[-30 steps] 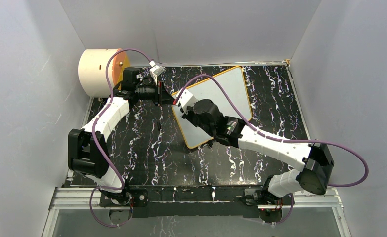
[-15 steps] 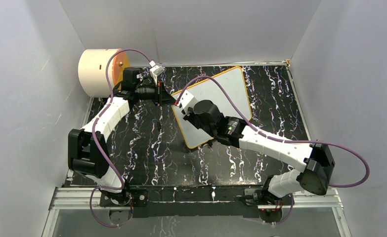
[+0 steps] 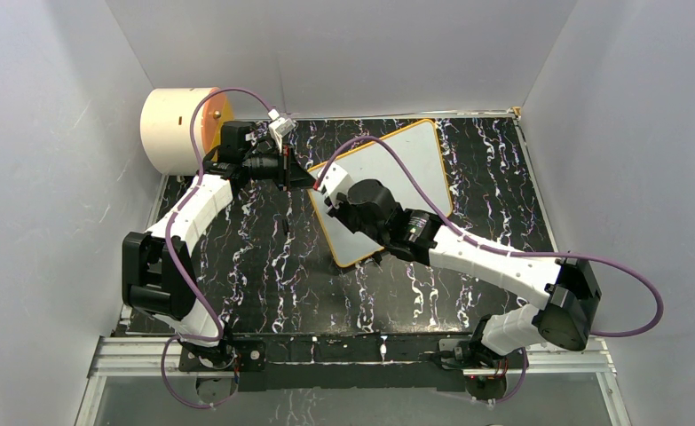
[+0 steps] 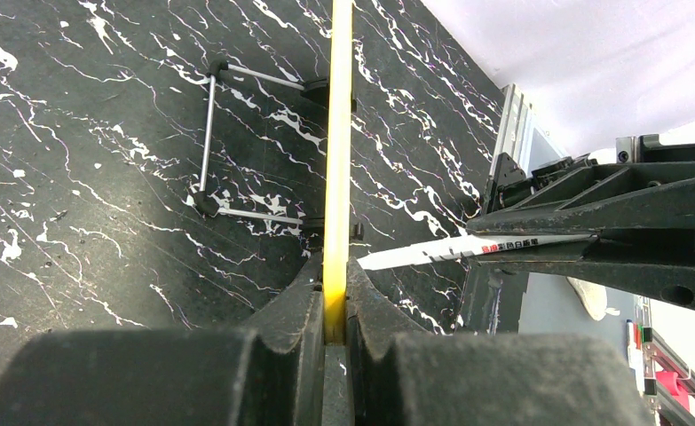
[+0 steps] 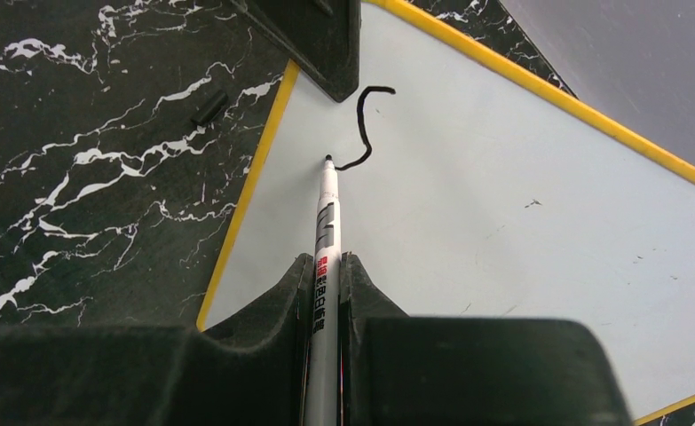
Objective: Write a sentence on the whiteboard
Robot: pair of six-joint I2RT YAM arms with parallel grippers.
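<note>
Black marbled bench (image 3: 264, 266) carries whiteboard (image 3: 406, 155), centre-rear. Left end effector (image 4: 335, 271) pinches its yellow edge. Right end effector (image 5: 326, 262) pinches marker (image 5: 327, 204), tip touching board at end of black squiggle (image 5: 367, 142). Cream cylinder (image 3: 170, 129) rear-left.

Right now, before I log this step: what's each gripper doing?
Left gripper: shut on the whiteboard, clamping its yellow edge.
Right gripper: shut on the marker.
</note>
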